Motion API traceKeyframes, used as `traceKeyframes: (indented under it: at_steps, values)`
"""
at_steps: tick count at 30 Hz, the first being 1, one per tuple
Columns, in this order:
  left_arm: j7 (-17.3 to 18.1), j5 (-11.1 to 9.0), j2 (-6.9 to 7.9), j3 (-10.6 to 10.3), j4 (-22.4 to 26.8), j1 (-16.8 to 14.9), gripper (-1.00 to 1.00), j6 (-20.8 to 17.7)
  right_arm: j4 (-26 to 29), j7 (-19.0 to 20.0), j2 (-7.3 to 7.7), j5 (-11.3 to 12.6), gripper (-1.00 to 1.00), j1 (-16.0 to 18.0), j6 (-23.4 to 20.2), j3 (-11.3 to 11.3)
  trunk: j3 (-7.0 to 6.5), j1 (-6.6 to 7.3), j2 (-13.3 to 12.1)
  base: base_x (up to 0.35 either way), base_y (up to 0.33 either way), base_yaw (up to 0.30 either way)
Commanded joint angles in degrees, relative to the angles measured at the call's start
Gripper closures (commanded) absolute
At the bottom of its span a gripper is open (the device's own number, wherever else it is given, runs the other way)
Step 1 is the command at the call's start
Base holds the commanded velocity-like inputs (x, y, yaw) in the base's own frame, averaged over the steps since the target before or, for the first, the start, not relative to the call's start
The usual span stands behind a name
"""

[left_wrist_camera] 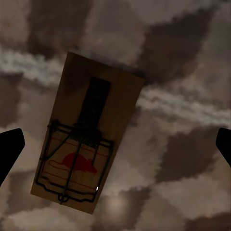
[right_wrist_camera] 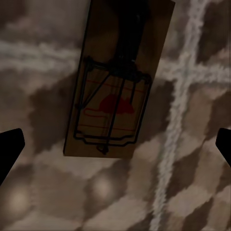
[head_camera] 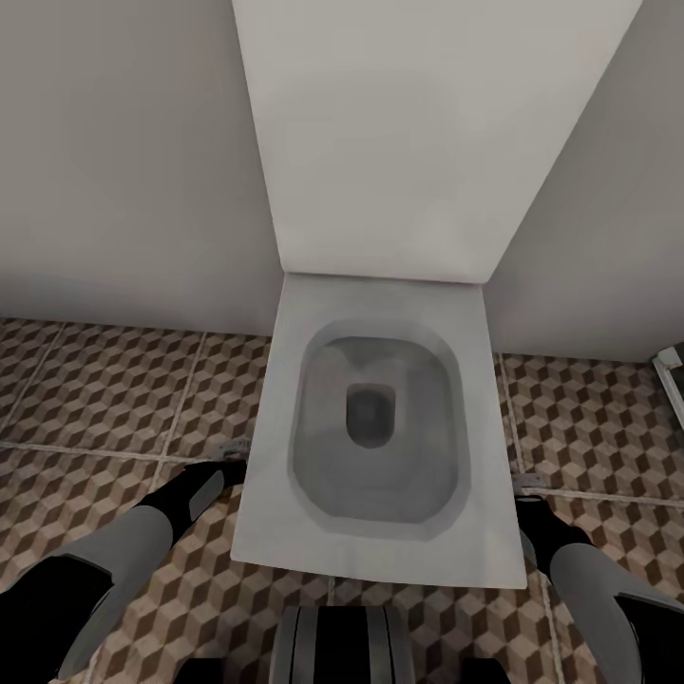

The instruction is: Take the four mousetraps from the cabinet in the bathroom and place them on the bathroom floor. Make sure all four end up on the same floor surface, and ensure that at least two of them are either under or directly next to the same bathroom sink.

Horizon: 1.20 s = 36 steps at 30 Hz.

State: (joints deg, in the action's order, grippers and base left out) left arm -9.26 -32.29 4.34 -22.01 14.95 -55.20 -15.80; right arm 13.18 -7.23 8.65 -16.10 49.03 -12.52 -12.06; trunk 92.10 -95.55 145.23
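left wrist view: a mousetrap (left_wrist_camera: pixel 82 144) is seen flat on the bathroom floor (left_wrist_camera: pixel 183 159) beneath the wide-open, empty left gripper (left_wrist_camera: pixel 115 144). the right gripper (right_wrist_camera: pixel 115 144), equally spread and empty, is hung above another mousetrap (right_wrist_camera: pixel 118 82). no sink is seen nearby, so the sink condition may be missed.

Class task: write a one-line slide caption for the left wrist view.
Open left hand above a mousetrap lying on the floor.
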Motion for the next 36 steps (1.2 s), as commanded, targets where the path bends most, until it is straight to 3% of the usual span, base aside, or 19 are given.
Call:
traceKeyframes:
  at_steps: [1, 30, 36]
  values:
    - [-0.4, -0.6, 0.06, -0.5, 0.2, 0.0, -1.0, -0.3, 0.1, 0.0, -0.02, -0.6, -1.0, 0.0, -0.3, -0.3, 0.03, 0.01, 0.0, 0.0, 0.0, 0.0]
    - [-0.4, -0.6, 0.06, -0.5, 0.2, 0.0, -1.0, -0.4, 0.4, 0.0, 1.29, -0.3, -1.0, 0.0, -0.3, -0.4, 0.03, 0.01, 0.0, -0.001, 0.0, 0.0]
    - [-0.3, -0.7, 0.04, -0.4, 0.2, 0.0, -1.0, -0.5, 0.4, 0.0, 1.34, -0.3, -1.0, 0.0, -0.3, -0.4, 0.03, 0.01, 0.0, -0.161, 0.0, 0.0]
